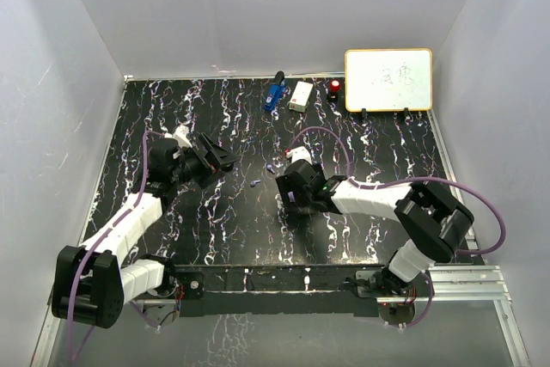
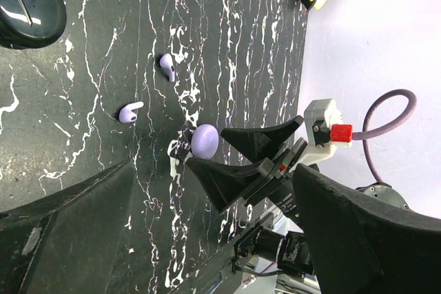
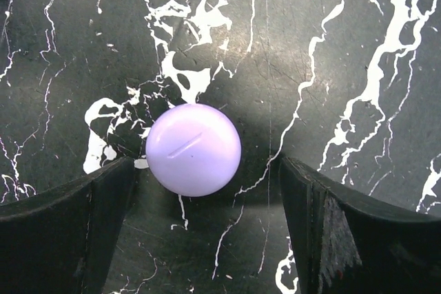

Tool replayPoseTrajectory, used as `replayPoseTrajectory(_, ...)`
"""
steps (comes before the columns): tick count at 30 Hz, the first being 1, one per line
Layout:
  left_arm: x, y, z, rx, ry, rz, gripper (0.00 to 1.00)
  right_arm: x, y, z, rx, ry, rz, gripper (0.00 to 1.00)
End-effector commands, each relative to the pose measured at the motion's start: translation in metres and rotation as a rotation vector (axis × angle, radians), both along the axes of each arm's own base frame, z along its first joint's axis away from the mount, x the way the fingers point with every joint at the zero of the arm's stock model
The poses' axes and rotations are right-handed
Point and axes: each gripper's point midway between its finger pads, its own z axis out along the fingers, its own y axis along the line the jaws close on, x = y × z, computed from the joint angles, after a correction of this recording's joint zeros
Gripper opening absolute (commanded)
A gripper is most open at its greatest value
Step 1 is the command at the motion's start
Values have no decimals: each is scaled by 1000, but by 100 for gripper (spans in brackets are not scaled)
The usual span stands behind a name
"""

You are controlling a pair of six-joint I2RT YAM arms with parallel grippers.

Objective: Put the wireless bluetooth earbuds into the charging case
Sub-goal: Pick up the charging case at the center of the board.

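Note:
The round lavender charging case (image 3: 193, 149) lies on the black marble table with its lid down. My right gripper (image 3: 207, 218) hovers over it, open, with the case just beyond its fingertips and nearer the left finger (image 3: 69, 218). The left wrist view shows the same case (image 2: 204, 140) between the right gripper's black fingers. Two lavender earbuds (image 2: 167, 65) (image 2: 128, 112) lie loose on the table a short way from it, small specks (image 1: 256, 183) (image 1: 270, 168) from above. My left gripper (image 1: 228, 159) is open and empty, pointing at the earbuds from the left.
A black round puck (image 2: 27, 5) sits on the table left of the earbuds. At the back stand a blue gadget (image 1: 274, 94), a white box (image 1: 301, 96), a red item (image 1: 334, 87) and a whiteboard (image 1: 388, 80). White walls enclose the table.

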Motion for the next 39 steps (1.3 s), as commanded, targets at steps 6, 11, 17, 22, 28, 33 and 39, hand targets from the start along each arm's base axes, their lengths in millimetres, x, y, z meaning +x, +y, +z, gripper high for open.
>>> replayPoseTrajectory(6, -4, -7, 4, -36, -4, -29, 94, 17, 23, 6, 34, -55, 57, 73)
replayPoseTrajectory(11, -4, -7, 3, -37, -3, -28, 93, 16, 24, 4, 41, -48, 55, 64)
replayPoseTrajectory(17, -5, -7, 4, -40, -5, -27, 93, 14, 22, 8, 51, -47, 43, 57)
replayPoseTrajectory(22, -5, -8, 5, -49, -5, -34, 92, 13, 17, 9, 43, -53, 32, 45)
replayPoseTrajectory(28, -9, -18, 12, -103, -13, -89, 91, 19, 19, 23, 63, -113, 60, 23)
replayPoseTrajectory(33, -14, -34, 16, -204, -6, -183, 88, 24, 36, 64, 166, -249, 171, 19)
replayPoseTrajectory(39, -22, -47, 11, -230, -7, -225, 83, 22, 58, 120, 303, -405, 330, 18)
